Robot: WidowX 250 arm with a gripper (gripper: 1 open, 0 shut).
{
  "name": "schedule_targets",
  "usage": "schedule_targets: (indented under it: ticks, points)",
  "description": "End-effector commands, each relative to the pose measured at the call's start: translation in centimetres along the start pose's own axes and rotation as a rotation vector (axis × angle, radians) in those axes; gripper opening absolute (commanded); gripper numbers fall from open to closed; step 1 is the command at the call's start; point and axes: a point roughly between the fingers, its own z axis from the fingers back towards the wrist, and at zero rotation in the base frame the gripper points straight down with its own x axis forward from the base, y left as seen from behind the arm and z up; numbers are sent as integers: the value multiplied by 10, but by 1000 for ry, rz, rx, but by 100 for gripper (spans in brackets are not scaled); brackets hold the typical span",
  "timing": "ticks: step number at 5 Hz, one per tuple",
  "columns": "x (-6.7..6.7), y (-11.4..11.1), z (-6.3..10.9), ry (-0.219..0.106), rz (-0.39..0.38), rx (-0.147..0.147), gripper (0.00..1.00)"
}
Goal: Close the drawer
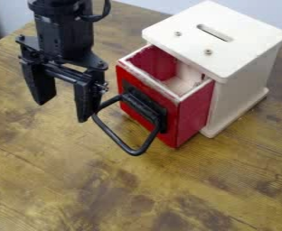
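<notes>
One robot gripper (61, 90), its two fingers apart, hangs beside one drawer (186, 106) jutting from one cream-white box (219, 45) with a slotted top on a wooden desk (71, 180). The open drawer shows red front and sides, pale wood inside, one black plate (144, 106) and one black loop handle (136, 150).

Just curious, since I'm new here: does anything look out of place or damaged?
Only the red drawer stands out: it sticks out of the white box. I see no spill or obvious damage.
</notes>
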Motion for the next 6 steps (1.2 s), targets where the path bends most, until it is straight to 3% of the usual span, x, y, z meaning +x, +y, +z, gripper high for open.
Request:
schedule_targets:
  ticks: [1,2,3,4,5,6]
  points:
    - [-3,7,1,-164,-4,7,100]
    - [-1,10,-15,-269,-64,7,100]
    - [9,-7,-37,-255,-79,5,100]
    - [15,-19,-48,-200,-48,1,100]
    - [30,-27,-66,-217,-115,1,100]
    - [44,-31,-73,-226,-174,-3,100]
